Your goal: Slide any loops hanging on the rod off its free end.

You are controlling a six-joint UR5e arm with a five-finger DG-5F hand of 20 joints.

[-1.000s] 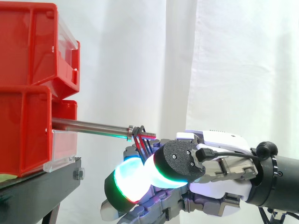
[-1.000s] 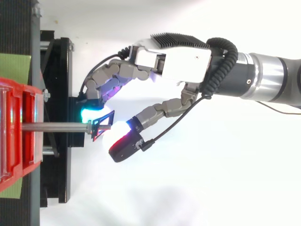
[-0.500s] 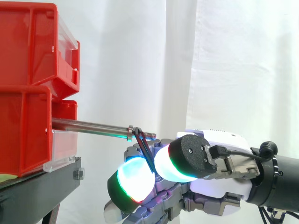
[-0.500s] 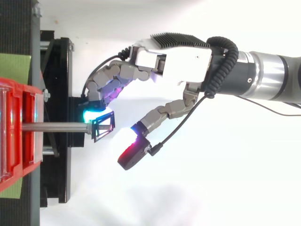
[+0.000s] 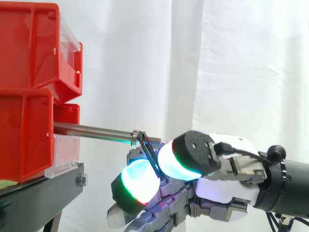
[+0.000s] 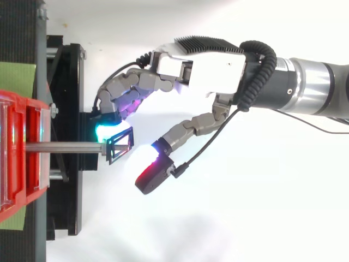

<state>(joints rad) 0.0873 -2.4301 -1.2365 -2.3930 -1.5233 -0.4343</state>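
Although the dark loops [image 6: 119,148] had been pinched a second earlier, they still hung on the threaded free end of the rod [image 5: 91,129], just beyond its nut and not yet off it. The hand [image 6: 202,68] had let go. Its thumb [image 6: 154,173] had swung clear of the loops, and a cyan-glowing fingertip [image 6: 110,131] stayed close on their other side, so nothing was held. The rod jutted from the red bins [image 5: 24,140] on the black stand [image 5: 43,193]. By this showing the slide had stalled, and a fresh pinch or push toward the tip seemed needed.
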